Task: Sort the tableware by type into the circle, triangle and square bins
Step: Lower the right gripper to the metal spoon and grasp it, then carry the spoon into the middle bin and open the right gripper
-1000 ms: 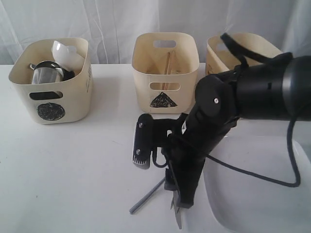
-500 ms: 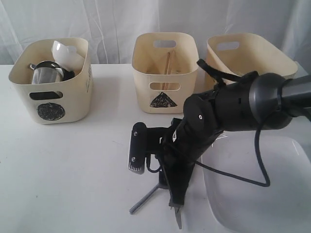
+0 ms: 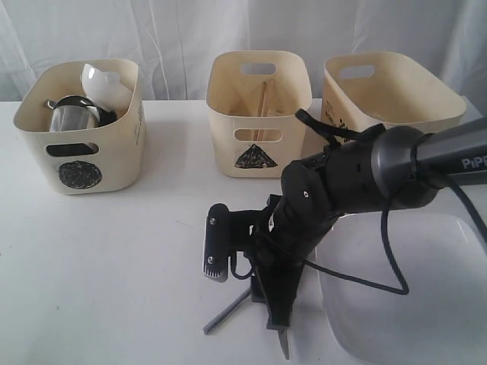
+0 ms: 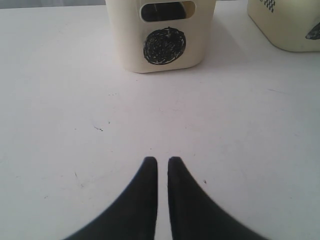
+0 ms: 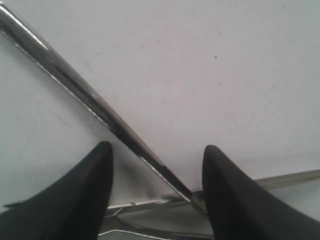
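The right arm (image 3: 358, 179) has sunk lower toward the front edge of the bench (image 3: 114, 258), and it now blocks less of the bin at the back right.

At the back left stands the circle bin (image 3: 76, 163), holding a steel mug (image 3: 70, 115) and a small white bowl (image 3: 103, 80). The left jaws face this bin over bare bench. They are drawn together to a thin slit with nothing between them.

At the back middle, the triangle bin (image 3: 259, 144) holds wooden chopsticks (image 3: 264, 97). In front of it, near the front edge, lies loose cutlery. A grey handle (image 3: 226, 313) slants out to the left of the arm, and a blade tip (image 3: 284, 348) pokes out beneath it.

The right jaws are spread wide just above this cutlery, straddling a slanting steel handle (image 5: 85, 95) without gripping it. Another steel piece (image 5: 150, 200) lies crosswise under them.

The third bin (image 3: 388, 91) stands at the back right. The large white plate (image 3: 426, 319) fills the front right corner.
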`<action>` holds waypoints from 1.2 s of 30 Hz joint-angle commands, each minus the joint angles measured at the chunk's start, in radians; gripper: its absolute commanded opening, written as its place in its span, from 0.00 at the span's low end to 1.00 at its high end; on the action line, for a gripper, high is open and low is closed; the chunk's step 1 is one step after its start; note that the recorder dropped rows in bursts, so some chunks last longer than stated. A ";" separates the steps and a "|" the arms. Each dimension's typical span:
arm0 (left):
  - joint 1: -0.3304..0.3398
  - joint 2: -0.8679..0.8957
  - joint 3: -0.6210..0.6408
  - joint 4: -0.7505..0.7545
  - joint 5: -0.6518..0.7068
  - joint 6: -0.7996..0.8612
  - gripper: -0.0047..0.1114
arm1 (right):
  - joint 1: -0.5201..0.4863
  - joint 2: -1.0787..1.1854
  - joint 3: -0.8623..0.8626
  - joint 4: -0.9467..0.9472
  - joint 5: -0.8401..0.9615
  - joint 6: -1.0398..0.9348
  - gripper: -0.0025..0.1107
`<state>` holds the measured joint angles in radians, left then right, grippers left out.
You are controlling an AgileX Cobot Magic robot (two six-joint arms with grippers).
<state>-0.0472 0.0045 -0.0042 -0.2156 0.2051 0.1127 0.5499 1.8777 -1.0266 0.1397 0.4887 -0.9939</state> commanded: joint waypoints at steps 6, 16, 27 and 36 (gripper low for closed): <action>0.000 -0.005 0.004 -0.003 -0.004 -0.002 0.17 | 0.000 0.053 -0.002 -0.011 0.011 -0.008 0.40; 0.000 -0.005 0.004 -0.003 -0.004 -0.002 0.17 | 0.000 0.051 -0.107 0.052 0.030 0.121 0.02; 0.000 -0.005 0.004 -0.003 -0.004 -0.002 0.17 | -0.065 -0.113 -0.205 0.455 0.134 0.240 0.02; 0.000 -0.005 0.004 -0.003 -0.004 -0.002 0.17 | -0.235 -0.349 -0.020 0.945 -0.179 0.131 0.02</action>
<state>-0.0472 0.0045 -0.0042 -0.2156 0.2051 0.1127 0.3583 1.5604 -1.0646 0.9703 0.3901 -0.8207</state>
